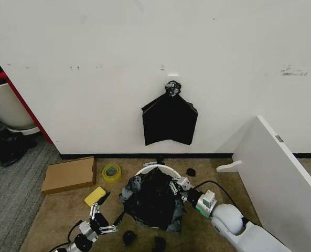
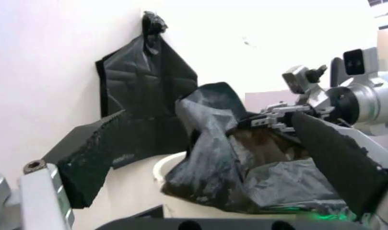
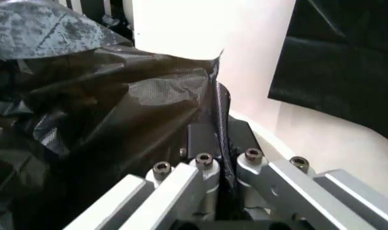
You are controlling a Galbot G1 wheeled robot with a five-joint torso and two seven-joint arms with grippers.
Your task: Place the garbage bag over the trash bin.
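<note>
Broadly, the wall (image 1: 145, 52) rose straight ahead of me, with the flat folded bag bundle (image 1: 169, 119) hanging from its knot there and the white panel (image 1: 276, 168) leaning off to my right. Below it, on the tan carpet (image 1: 55, 210), stood the trash bin (image 1: 158, 169), its white rim showing only along the wall side because the garbage bag (image 1: 152, 199) was heaped loosely over the mouth and spilling down the side nearest me. I judged the step in hand to be the spreading: the bag was on the bin but not yet drawn down round the rim. My right gripper (image 1: 175, 188) sat at the bin's right edge, its fingers closed on a fold of the black film, which my right wrist view showed pinched between them. My left gripper (image 1: 99, 210) hung low on the left, just beside the bag's edge, its fingers spread apart and holding nothing; in its own wrist view the dark pads (image 2: 91, 158) framed the crumpled plastic. Smaller things lay about: a cardboard box (image 1: 70, 174), a roll of tape (image 1: 111, 172), a yellow sponge (image 1: 95, 196) and a few black scraps (image 1: 129, 237). The next move, as I reckoned it, called for my left gripper to catch the loose left hem, so that both sides could be pulled outward and down over the rim without tearing the thin film or tipping the bin.
</note>
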